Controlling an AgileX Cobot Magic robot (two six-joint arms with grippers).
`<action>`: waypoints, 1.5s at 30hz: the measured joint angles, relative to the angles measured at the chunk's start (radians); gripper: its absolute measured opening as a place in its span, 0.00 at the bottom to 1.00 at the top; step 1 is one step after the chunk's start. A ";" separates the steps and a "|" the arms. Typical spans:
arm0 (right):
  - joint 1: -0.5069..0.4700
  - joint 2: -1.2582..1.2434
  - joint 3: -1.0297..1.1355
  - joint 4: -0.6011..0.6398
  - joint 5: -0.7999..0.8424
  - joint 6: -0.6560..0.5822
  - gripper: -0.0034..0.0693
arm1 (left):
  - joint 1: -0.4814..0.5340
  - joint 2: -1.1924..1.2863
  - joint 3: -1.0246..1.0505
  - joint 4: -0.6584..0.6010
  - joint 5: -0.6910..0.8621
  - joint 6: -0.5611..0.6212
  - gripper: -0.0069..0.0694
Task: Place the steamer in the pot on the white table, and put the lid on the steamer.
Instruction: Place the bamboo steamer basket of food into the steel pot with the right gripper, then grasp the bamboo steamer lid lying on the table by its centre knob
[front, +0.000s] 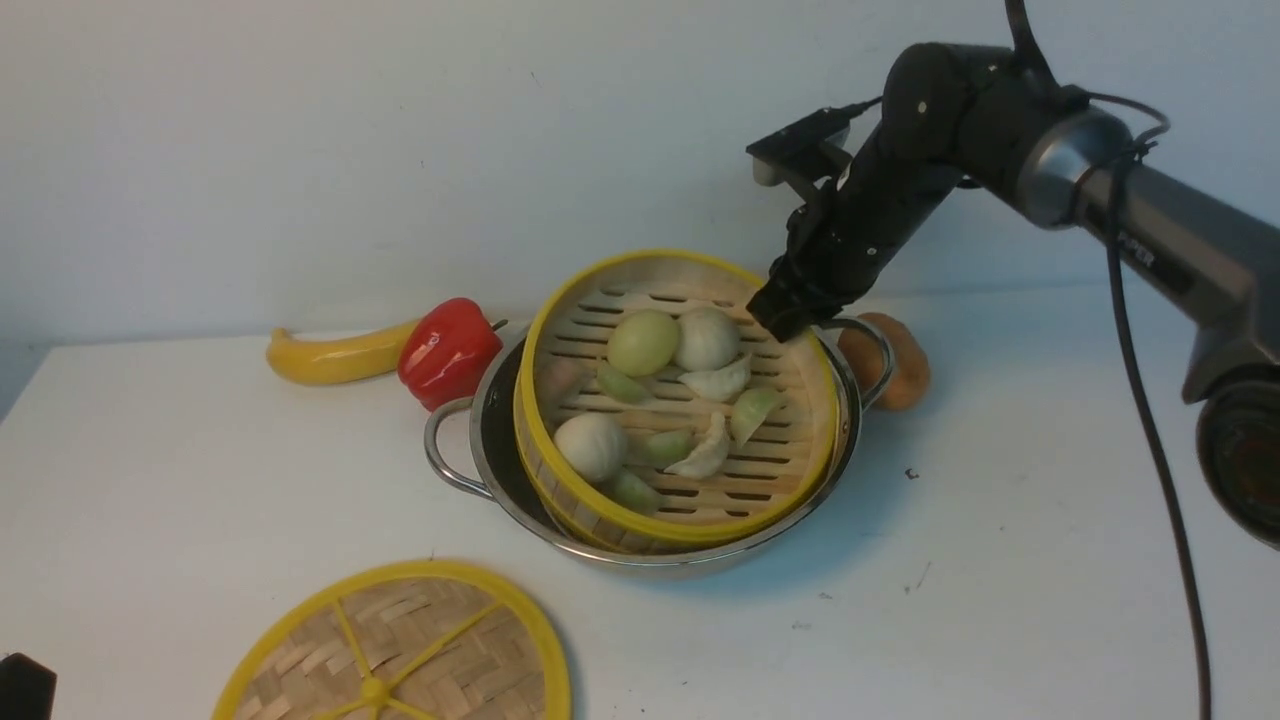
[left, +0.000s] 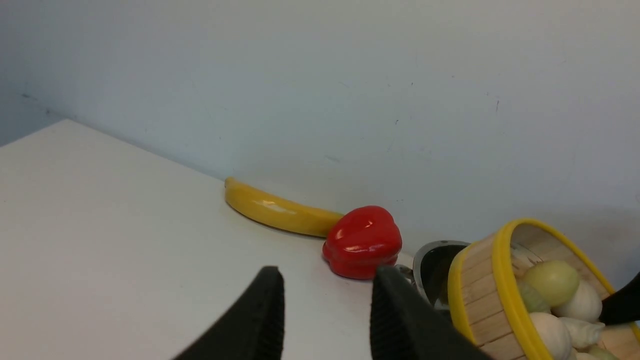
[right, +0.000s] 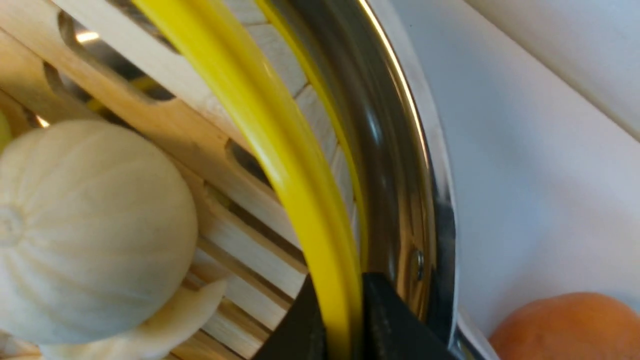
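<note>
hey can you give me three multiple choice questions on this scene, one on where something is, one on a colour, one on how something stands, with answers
1. Where does the red pepper sit?
A) on the lid
B) beside the banana
C) inside the steamer

2. What colour is the steamer's rim?
A) yellow
B) blue
C) black

3. What is the right pincer doing?
A) hanging open over the lid
B) holding the banana
C) gripping the steamer's rim

1: B, the pepper lies against the end of the banana.
2: A, the steamer has a yellow band around its top.
3: C, the jaws of the right pincer stand on either side of the rim, closed on it.
</note>
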 joint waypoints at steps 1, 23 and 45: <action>0.000 0.000 0.000 0.000 0.000 0.000 0.15 | 0.000 0.000 0.000 0.000 0.000 0.000 0.41; 0.000 -0.004 -0.056 0.036 -0.090 -0.057 0.71 | 0.000 0.000 0.000 0.000 0.000 0.000 0.41; 0.000 -0.487 -0.341 -0.421 -0.010 0.296 0.04 | 0.000 0.062 0.000 0.042 -0.009 0.044 0.41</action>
